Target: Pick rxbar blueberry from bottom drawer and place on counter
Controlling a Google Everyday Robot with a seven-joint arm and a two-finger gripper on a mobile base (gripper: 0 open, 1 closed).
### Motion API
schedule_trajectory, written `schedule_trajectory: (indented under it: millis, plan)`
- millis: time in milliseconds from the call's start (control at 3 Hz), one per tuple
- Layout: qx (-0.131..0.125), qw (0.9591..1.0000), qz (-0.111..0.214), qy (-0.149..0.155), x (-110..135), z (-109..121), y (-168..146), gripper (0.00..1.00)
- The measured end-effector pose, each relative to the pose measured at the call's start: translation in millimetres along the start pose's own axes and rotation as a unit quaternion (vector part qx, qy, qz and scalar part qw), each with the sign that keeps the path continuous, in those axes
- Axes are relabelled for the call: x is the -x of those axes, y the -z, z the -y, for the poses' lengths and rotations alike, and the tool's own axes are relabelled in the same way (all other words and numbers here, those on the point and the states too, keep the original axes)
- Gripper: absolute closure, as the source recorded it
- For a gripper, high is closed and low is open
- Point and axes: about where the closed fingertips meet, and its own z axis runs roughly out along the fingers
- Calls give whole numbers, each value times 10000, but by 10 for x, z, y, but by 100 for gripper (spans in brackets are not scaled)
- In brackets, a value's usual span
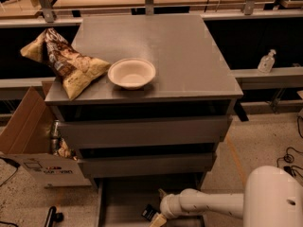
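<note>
**Gripper** (158, 207): on the end of the white arm (213, 203), low inside the pulled-out bottom drawer (120, 200). Its two tan fingers (158, 220) stood spread apart, with nothing clamped between them.

**Rxbar blueberry** (149, 212): a small dark wrapper on the drawer floor, just beyond the fingertips and partly between them. You could not tell whether either finger touched it.

**Counter** (189, 56): well above the gripper, past two closed drawer fronts. Its nearest bare stretch lay up and to the gripper's right.

**White bowl** (131, 73) and **chip bag** (64, 63): on the counter, above and to the gripper's left.

**Handling note, as judged:**
- You were at the grasp.
- You wanted the bar centred between the fingers before closing. A flat wrapper on a flat floor would probably skid away from a one-sided touch.
- You wanted the tips kept low to the floor and the closing slow.
- The lift called for drawing back out of the drawer first. The drawer front overhead hung close above the wrist.
</note>
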Motion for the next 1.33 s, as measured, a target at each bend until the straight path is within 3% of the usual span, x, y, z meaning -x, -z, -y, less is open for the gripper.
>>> schedule_trajectory:
  millis: [333,1000,1333]
  plan:
    - [-21,10000,28,11,-98,27,-180,0]
    - [-33,9999,-100,-131,-396,72,-585,32]
    - [-39,9997,-143,-193,-537,75,-700,34]
